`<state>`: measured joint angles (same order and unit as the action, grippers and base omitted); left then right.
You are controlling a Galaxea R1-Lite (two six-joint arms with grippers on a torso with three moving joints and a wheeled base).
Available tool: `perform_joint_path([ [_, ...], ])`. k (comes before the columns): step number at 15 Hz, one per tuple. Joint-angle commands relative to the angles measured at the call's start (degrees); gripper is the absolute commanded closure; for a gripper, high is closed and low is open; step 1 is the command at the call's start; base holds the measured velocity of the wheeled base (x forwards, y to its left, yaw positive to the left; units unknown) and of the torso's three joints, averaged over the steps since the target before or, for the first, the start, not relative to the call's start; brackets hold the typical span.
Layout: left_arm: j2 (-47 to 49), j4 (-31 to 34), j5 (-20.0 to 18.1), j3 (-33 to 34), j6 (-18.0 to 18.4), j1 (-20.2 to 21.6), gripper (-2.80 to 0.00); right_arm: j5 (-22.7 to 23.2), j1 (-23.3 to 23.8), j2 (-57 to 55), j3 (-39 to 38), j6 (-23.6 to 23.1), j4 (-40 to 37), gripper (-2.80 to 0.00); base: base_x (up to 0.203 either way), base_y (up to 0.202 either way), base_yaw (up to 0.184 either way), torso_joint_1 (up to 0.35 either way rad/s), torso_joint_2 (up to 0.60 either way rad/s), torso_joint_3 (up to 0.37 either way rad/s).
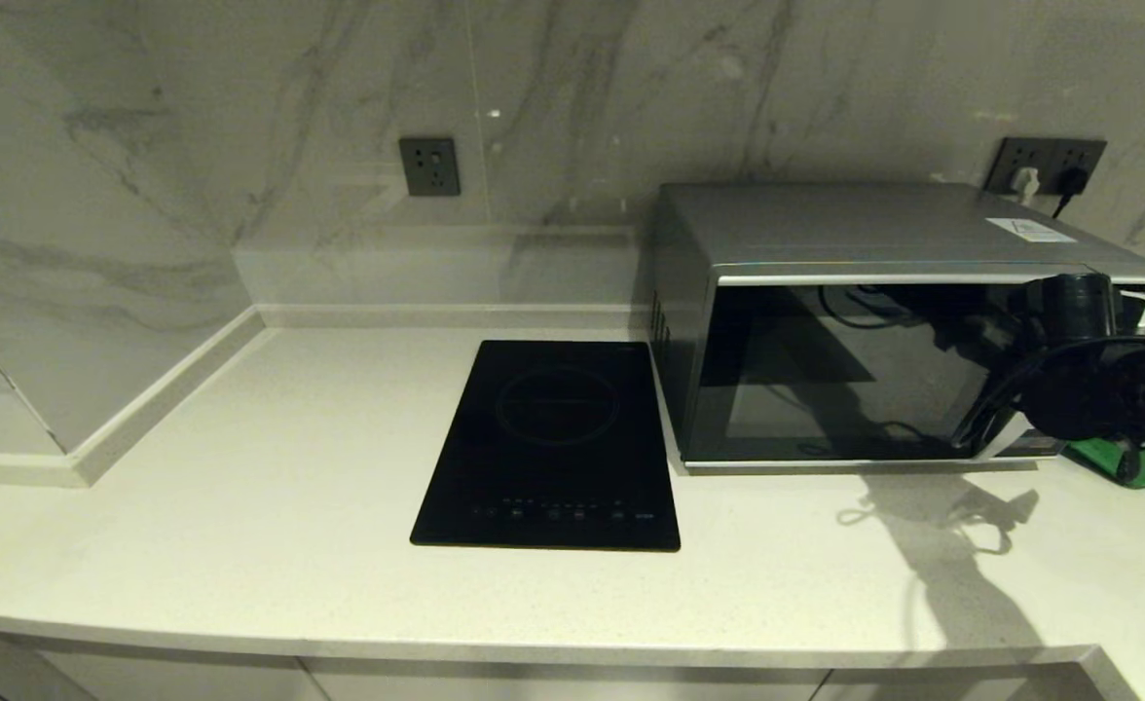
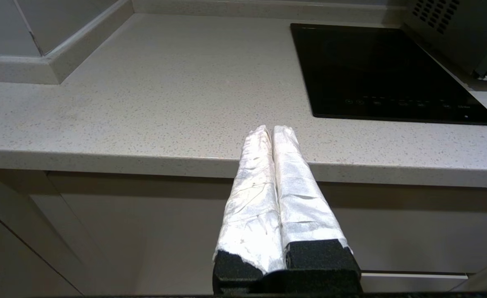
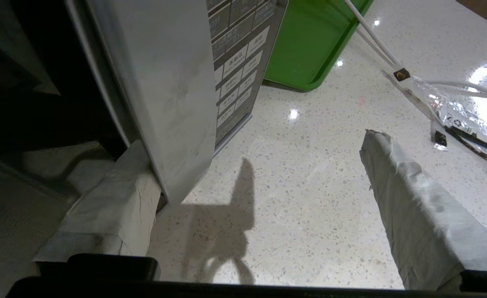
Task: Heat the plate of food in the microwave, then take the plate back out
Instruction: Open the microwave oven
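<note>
The silver microwave [image 1: 874, 321] stands at the back right of the counter, and its dark glass door looks closed in the head view. My right gripper [image 1: 1059, 312] is at the door's right side and is open. In the right wrist view the gripper [image 3: 254, 142] straddles the curved silver handle strip [image 3: 160, 91]. One wrapped finger [image 3: 115, 198] is tucked behind the strip, against the door. The other finger [image 3: 409, 198] hangs well clear over the counter. The button panel [image 3: 235, 62] is just beyond the strip. The plate of food is out of view. My left gripper [image 2: 272, 130] is shut and empty, parked above the counter's front edge.
A flat black induction hob [image 1: 553, 443] lies left of the microwave. A green tray [image 1: 1142, 462] sits right of it, also in the right wrist view [image 3: 309, 45]. White cables and a clear plastic bag [image 3: 454, 107] lie nearby. Wall sockets [image 1: 429, 166] are on the marble backsplash.
</note>
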<state>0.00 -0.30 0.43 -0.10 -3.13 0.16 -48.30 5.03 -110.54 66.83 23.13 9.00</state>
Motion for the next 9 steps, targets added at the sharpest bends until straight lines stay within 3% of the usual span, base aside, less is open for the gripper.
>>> perform_joint_path([
  [1,0.0,-0.05,0.01,0.01,-0.03,0.02,0.0,-0.34,-0.04,6.02,-4.0,0.05,-0.53,-2.8,0.0,0.0,0.0,0.0,0.0,0.0],
  [5,0.0,-0.05,0.01,0.01,-0.03,0.02,0.0,0.38,-0.48,8.99,-5.48,-0.41,-2.53,-2.8,0.0,0.0,0.0,0.0,0.0,0.0],
  [9,0.0,-0.05,0.01,0.01,-0.03,0.02,0.0,5.97,-4.81,10.17,-7.83,-0.53,-4.08,-2.8,0.0,0.0,0.0,0.0,0.0,0.0],
])
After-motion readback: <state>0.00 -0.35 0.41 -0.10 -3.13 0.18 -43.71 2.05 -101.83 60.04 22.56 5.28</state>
